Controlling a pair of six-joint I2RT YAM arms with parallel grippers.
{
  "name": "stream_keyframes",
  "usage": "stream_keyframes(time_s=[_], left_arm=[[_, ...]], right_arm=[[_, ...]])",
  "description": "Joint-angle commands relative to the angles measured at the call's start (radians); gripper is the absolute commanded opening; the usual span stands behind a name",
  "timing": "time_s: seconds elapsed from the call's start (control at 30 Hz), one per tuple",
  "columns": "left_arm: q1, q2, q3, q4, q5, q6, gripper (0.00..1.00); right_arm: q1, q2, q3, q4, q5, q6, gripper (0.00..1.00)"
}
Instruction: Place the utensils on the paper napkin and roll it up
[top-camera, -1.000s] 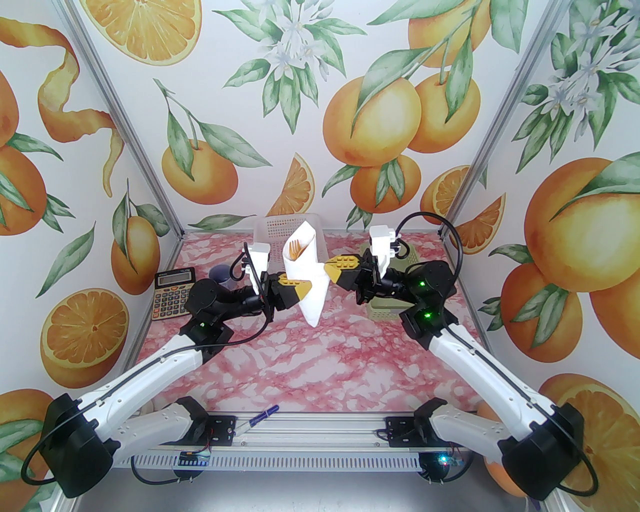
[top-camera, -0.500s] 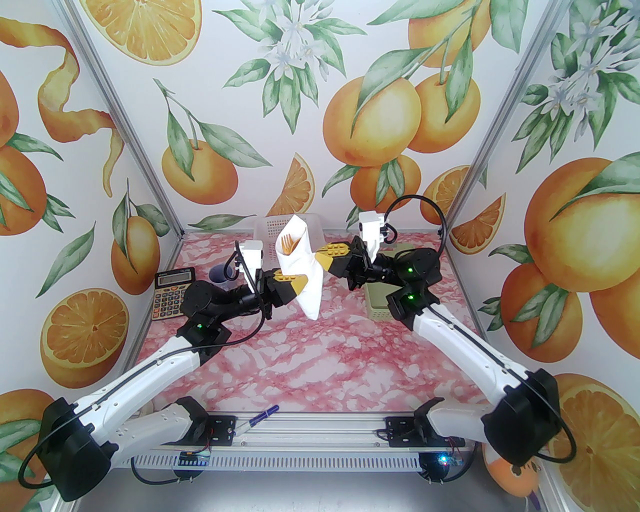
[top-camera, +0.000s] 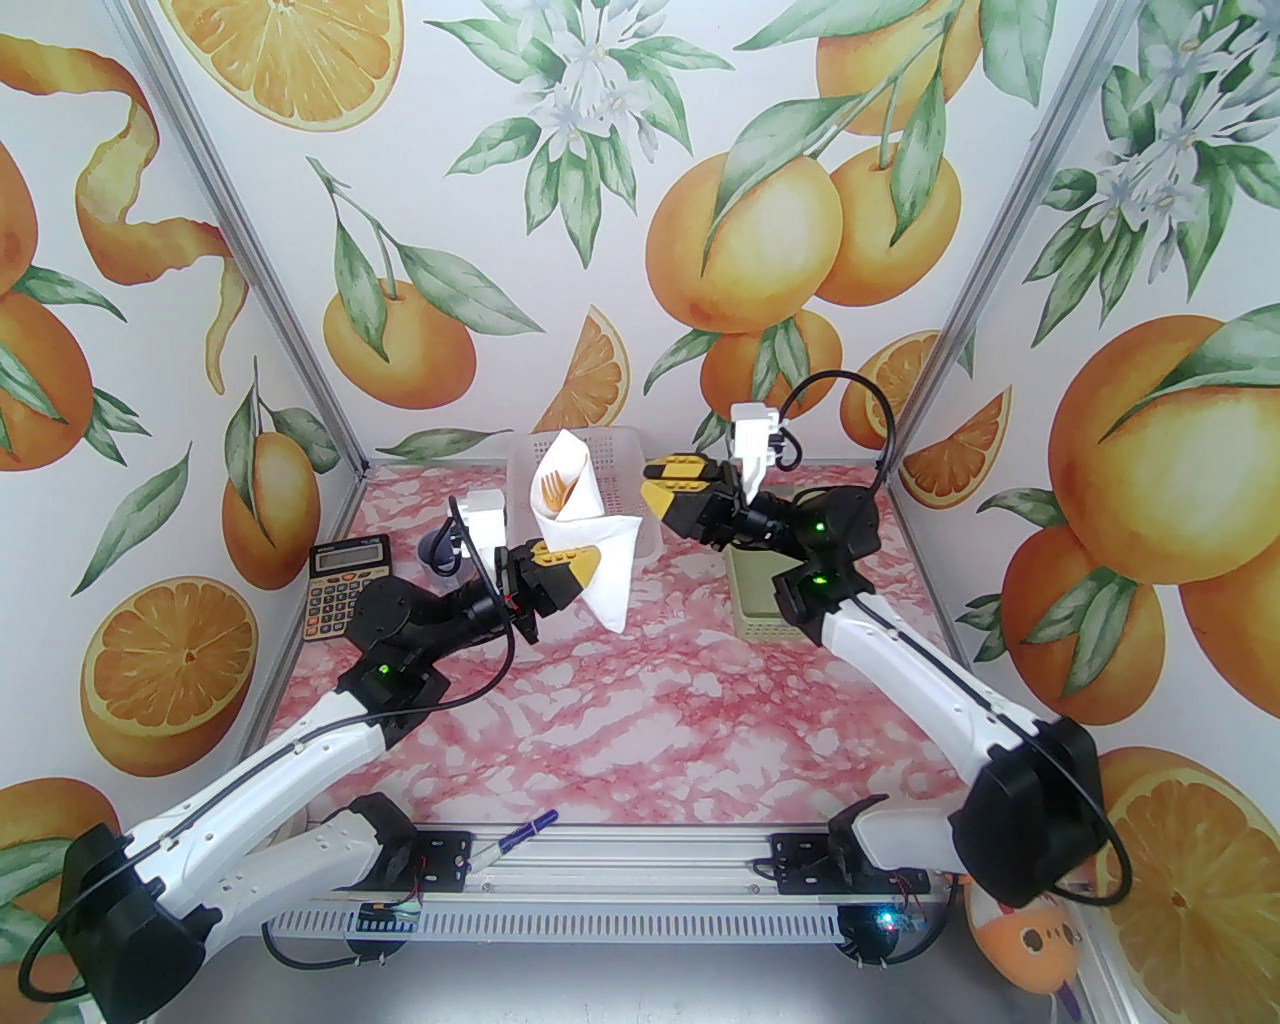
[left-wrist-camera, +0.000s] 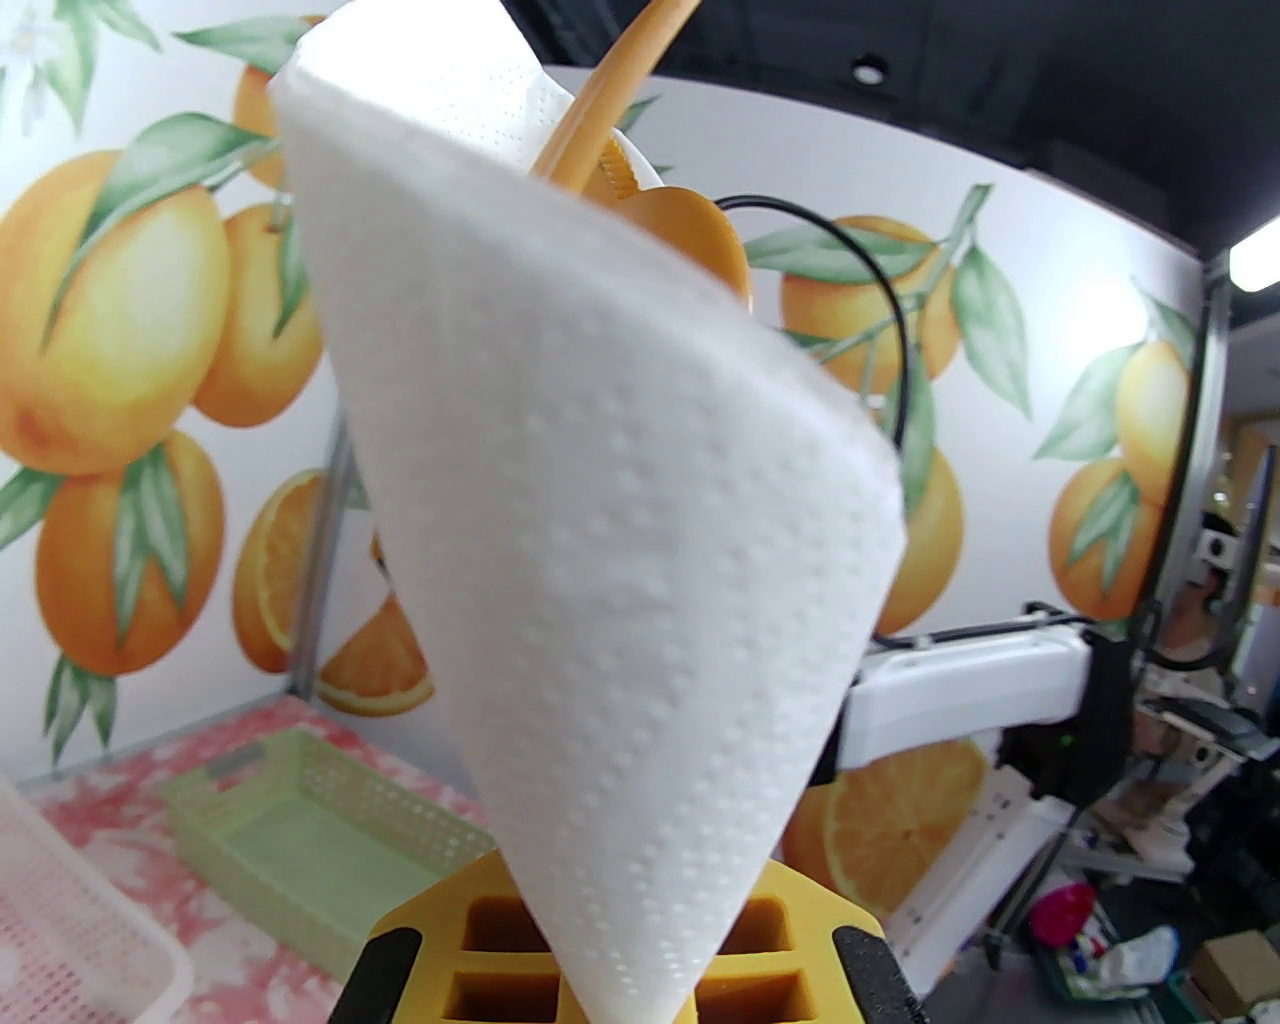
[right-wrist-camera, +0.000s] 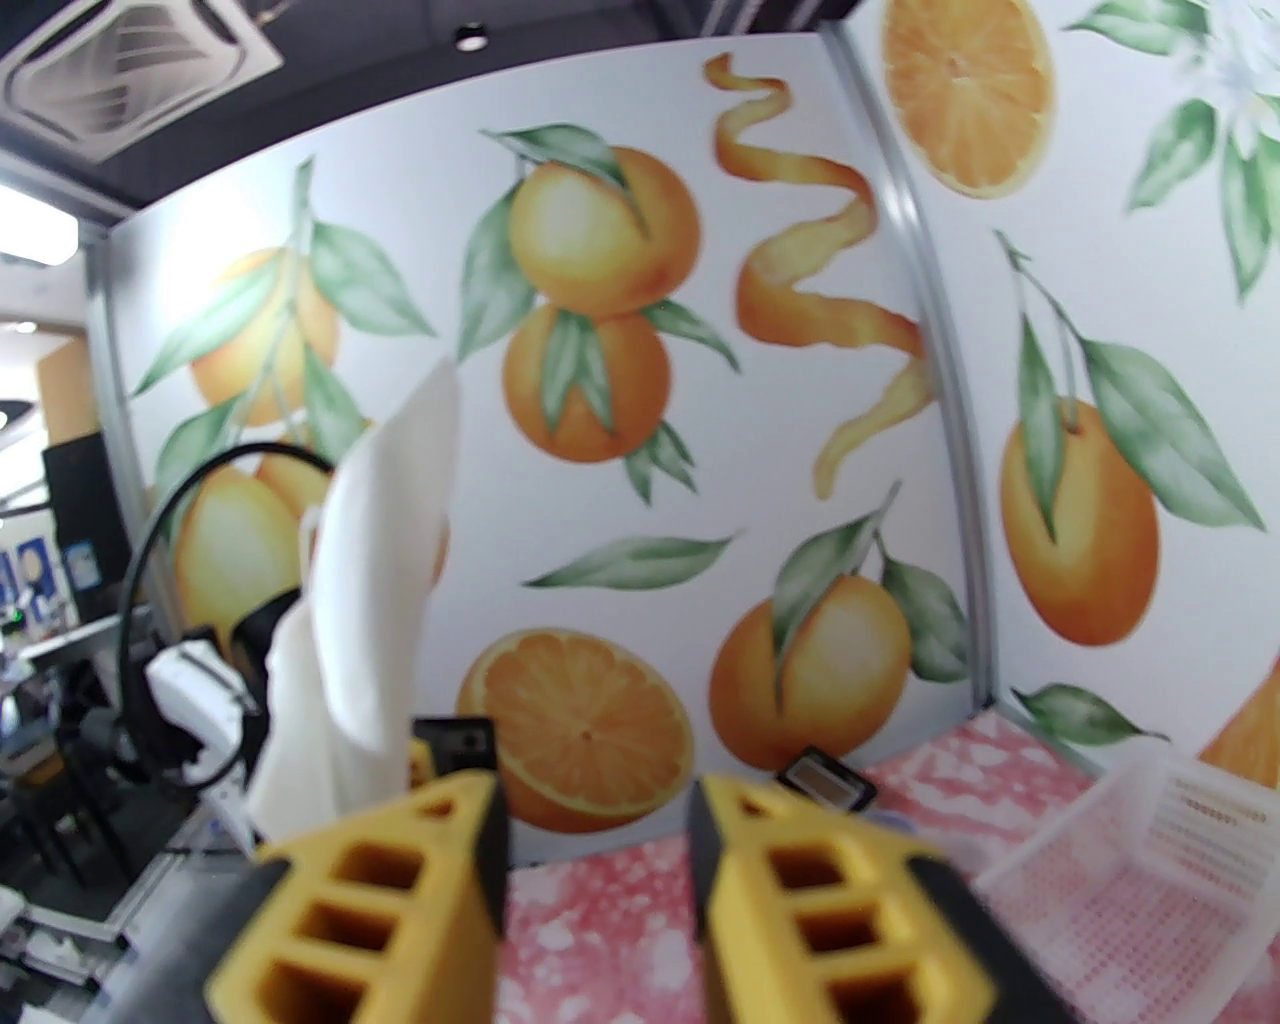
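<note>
The paper napkin (top-camera: 600, 550) is rolled into a white cone and held up in the air. The orange-brown fork (top-camera: 556, 490) pokes out of its open top. My left gripper (top-camera: 575, 567) is shut on the cone's lower part. In the left wrist view the napkin (left-wrist-camera: 600, 560) rises from between the yellow fingers (left-wrist-camera: 800, 930), with the spoon's bowl (left-wrist-camera: 690, 230) and a handle showing at the top. My right gripper (top-camera: 648, 482) hangs open just right of the cone, apart from it. In the right wrist view the gripper (right-wrist-camera: 597, 810) holds nothing, and the napkin (right-wrist-camera: 370, 580) stands off to its left.
A white perforated basket (top-camera: 625, 450) stands behind the cone at the back. A green basket (top-camera: 760, 600) lies under the right arm. A calculator (top-camera: 345, 585) and a dark cup (top-camera: 438, 550) sit at the left. A blue pen (top-camera: 525, 830) lies at the near edge.
My right gripper has let go of the napkin cone, opened, and risen away to the right. My left gripper has carried the cone a little to the left.
</note>
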Motion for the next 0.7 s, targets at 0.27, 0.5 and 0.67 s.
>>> stream_keyframes(time_s=[0.27, 0.5, 0.67], left_arm=[[-0.003, -0.011, -0.018, -0.215, -0.183, 0.071, 0.0], [-0.003, 0.018, -0.017, -0.178, -0.145, 0.04, 0.0], [-0.003, 0.028, -0.016, -0.152, -0.115, 0.016, 0.0]], right_arm=[[0.05, -0.183, -0.012, -0.435, 0.043, -0.081, 0.34], [0.177, -0.143, -0.037, -0.467, 0.092, -0.088, 0.35], [0.17, -0.12, -0.039, -0.515, 0.169, -0.158, 0.48]])
